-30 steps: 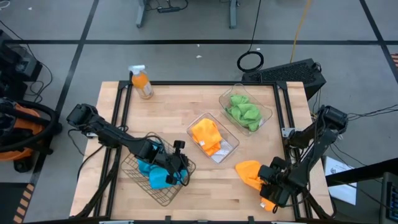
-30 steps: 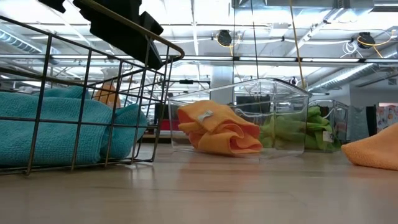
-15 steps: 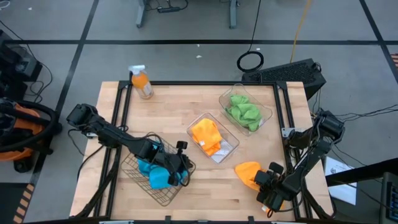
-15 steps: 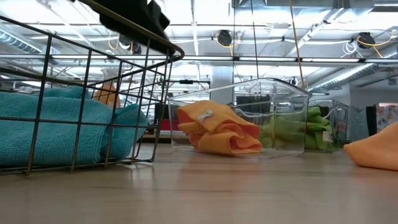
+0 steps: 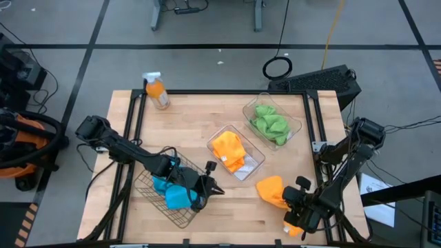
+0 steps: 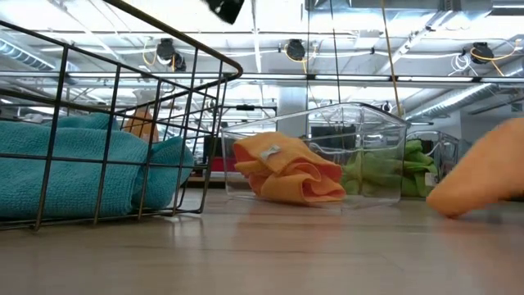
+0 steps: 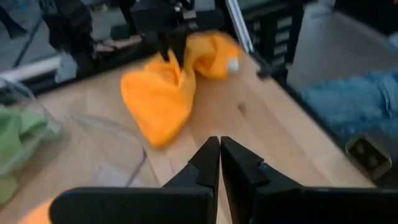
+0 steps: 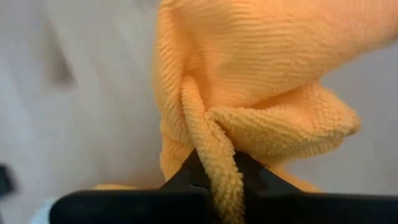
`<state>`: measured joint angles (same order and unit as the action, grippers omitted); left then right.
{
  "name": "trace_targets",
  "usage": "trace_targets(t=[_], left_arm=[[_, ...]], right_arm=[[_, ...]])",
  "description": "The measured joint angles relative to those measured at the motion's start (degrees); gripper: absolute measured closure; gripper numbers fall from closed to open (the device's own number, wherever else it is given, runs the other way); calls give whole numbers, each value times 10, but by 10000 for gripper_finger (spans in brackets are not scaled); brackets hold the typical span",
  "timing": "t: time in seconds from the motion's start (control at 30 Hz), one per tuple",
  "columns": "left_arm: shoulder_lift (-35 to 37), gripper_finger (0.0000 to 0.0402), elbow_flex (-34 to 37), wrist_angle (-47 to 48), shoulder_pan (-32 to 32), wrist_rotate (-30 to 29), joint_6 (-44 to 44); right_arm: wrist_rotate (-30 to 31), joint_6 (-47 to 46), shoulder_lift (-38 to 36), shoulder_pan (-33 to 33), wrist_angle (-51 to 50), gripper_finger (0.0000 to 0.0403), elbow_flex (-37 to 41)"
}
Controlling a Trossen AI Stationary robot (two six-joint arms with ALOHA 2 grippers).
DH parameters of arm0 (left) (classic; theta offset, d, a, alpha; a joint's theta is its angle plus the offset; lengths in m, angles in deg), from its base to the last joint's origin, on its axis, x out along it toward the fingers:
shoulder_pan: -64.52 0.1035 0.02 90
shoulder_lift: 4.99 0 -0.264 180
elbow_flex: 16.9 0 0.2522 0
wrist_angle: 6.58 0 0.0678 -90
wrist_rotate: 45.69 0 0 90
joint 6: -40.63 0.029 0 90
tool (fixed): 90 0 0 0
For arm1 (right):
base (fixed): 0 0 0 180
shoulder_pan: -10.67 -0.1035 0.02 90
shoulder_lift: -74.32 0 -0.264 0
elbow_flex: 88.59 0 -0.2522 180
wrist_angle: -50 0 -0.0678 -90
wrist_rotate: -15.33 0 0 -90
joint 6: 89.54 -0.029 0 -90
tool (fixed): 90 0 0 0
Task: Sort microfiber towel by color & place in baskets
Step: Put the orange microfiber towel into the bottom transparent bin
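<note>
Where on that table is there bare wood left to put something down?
Bare wood lies between the spray bottle and the green tub, and left of the orange tub. The front is crowded: wire basket, both grippers, orange towel.

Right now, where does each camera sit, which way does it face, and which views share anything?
High view: above the table, looking straight down; both arms, wire basket, loose orange towel.
Low view: at tabletop height, looking level across; no gripper clearly shown, clear tub in the middle.
Left wrist view: past the shut left gripper toward the orange towel.
Right wrist view: the right gripper pinching orange cloth.
Shared: that orange towel appears in all four views.
</note>
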<state>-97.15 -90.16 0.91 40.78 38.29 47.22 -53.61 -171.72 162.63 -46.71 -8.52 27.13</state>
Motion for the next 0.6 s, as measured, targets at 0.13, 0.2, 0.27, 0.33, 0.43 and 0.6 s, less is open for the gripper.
trace_targets(t=[0.13,0.2,0.27,0.33,0.43,0.6], left_arm=[[-14,379,0,-33,1,-2,3],[-23,379,0,-49,3,-4,9],[-34,379,0,-68,3,-5,14],[-45,379,0,-91,4,-7,19],[-58,379,0,-127,4,-22,49],[-59,379,0,-180,-1,-54,114]], right_arm=[[92,66,-5,0,-2,397,-37],[136,105,-5,0,-4,395,-61],[180,147,-5,0,-4,395,-85],[223,194,-5,0,-6,395,-111],[279,264,-5,0,-8,395,-150],[393,369,-5,0,-8,395,-201]])
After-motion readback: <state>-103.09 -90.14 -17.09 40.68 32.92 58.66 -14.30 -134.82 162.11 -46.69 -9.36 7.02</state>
